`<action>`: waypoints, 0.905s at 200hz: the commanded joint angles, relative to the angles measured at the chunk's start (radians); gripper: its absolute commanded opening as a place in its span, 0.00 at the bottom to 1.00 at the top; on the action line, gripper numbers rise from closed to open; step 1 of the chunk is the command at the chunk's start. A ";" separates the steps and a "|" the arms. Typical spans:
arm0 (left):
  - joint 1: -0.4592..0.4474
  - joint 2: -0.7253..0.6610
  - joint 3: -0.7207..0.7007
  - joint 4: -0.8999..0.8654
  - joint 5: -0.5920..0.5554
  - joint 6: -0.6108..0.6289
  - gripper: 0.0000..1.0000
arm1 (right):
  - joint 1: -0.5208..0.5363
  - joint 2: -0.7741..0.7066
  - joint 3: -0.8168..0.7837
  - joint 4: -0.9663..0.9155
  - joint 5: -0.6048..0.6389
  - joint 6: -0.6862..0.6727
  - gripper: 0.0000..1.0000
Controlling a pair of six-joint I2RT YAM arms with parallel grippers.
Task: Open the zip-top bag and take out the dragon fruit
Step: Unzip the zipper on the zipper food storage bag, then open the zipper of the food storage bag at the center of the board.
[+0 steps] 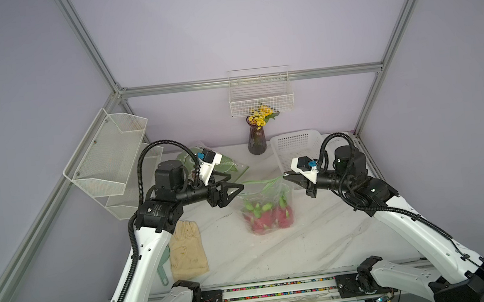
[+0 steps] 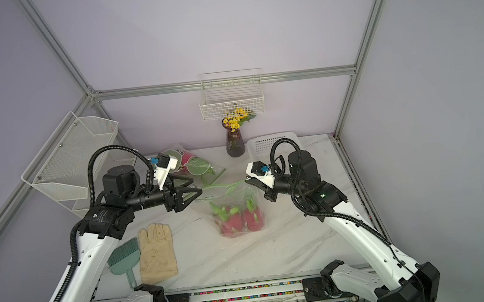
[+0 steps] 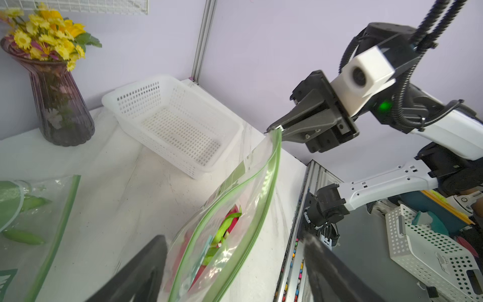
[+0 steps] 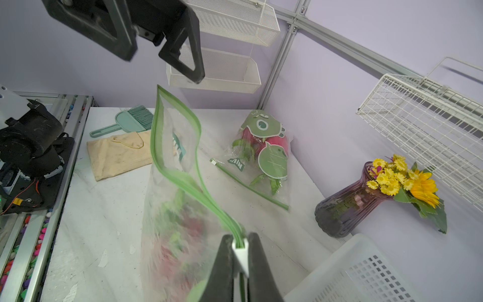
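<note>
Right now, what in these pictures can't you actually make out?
- How many dragon fruit are in the zip-top bag: motion blur and the film smear them in both top views and the right wrist view.
- What is in the second bag at the back: stickers cover most of it in the right wrist view, and the left arm hides part of it in both top views.
- Brush: mostly behind the left arm in a top view.

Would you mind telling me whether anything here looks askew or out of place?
Yes: the zip-top bag hangs lopsided from one corner, pinched only by the right tool; the left tool stands open beside it.
</note>
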 commanded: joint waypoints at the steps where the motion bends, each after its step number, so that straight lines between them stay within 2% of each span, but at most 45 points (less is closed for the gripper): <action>1: -0.012 0.013 0.076 -0.093 -0.004 0.096 0.87 | 0.008 -0.001 0.034 0.021 -0.068 -0.046 0.00; 26: -0.060 0.067 0.152 -0.165 -0.016 0.196 0.87 | 0.010 0.005 0.041 0.031 -0.096 -0.058 0.00; 66: -0.160 0.177 0.241 -0.270 -0.150 0.304 0.87 | 0.011 0.026 0.054 0.034 -0.131 -0.071 0.00; 96: -0.180 0.246 0.258 -0.306 -0.189 0.371 0.80 | 0.012 0.029 0.056 0.040 -0.141 -0.077 0.00; 115: -0.180 0.283 0.262 -0.308 -0.198 0.377 0.73 | 0.013 0.030 0.057 0.040 -0.144 -0.080 0.00; 131: -0.182 0.307 0.265 -0.312 -0.171 0.378 0.63 | 0.013 0.029 0.057 0.040 -0.144 -0.083 0.00; 151: -0.182 0.325 0.268 -0.312 -0.145 0.367 0.43 | 0.013 0.031 0.061 0.041 -0.141 -0.085 0.00; 176: -0.183 0.325 0.274 -0.308 -0.157 0.332 0.01 | 0.013 0.031 0.058 0.075 -0.122 -0.063 0.00; 181: -0.182 0.320 0.274 -0.300 -0.173 0.316 0.00 | 0.014 0.032 0.057 0.086 -0.114 -0.052 0.00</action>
